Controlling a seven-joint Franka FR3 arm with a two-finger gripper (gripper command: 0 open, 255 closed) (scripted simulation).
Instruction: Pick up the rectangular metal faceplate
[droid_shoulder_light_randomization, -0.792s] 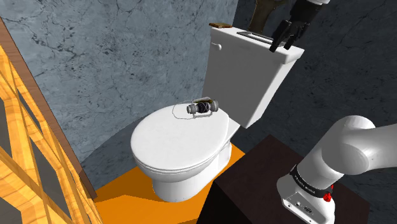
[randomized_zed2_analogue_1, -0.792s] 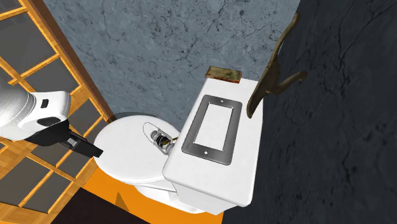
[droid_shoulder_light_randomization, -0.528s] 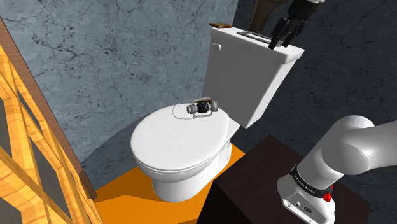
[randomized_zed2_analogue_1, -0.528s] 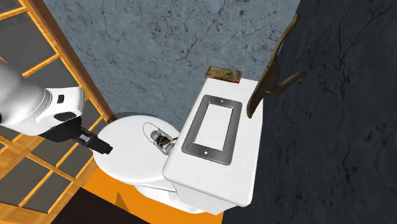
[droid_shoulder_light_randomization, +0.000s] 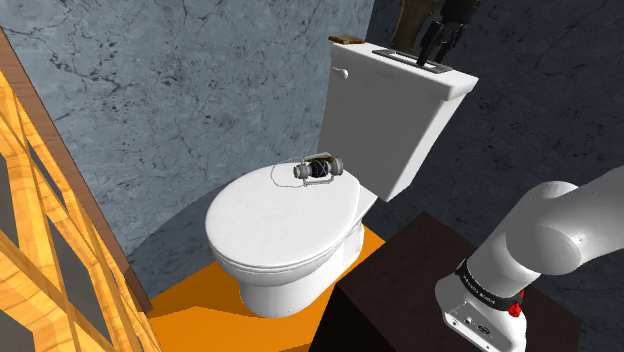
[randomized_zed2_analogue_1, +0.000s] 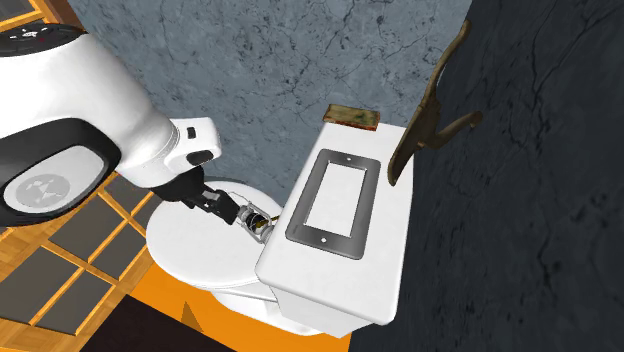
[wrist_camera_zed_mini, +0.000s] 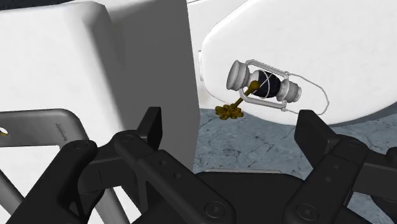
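On the toilet tank (randomized_zed2_analogue_1: 340, 290), faceplate (randomized_zed2_analogue_1: 310, 196): a dark grey rectangular frame lying flat on the tank's white lid, which shows through its open middle; a small screw hole sits at each short end.
Gripper (droid_shoulder_light_randomization: 432, 52): black, above the tank's lid in the shoulder view, fingers pointing down toward the faceplate; I cannot tell whether the tips touch it. In the second exterior view it shows against the toilet lid, just left of the lantern.
Jaws: spread wide with nothing clasped; in the wrist view the two fingers (wrist_camera_zed_mini: 151, 127) stand well apart, one before the tank's wall and beside a rounded corner of the faceplate.
Lantern (droid_shoulder_light_randomization: 318, 170): a small grey thing with a wire guard, lying on its side just in front of the tank.
Toilet lid (droid_shoulder_light_randomization: 280, 220): white, closed, in front of and below the tank, bearing the lantern.
Brown block (randomized_zed2_analogue_1: 352, 116): at the tank lid's back edge, apart from the faceplate.
Hook (randomized_zed2_analogue_1: 430, 110): brown, on the dark wall just beside the tank.
Stand (droid_shoulder_light_randomization: 400, 290): a dark box well in front of the tank.
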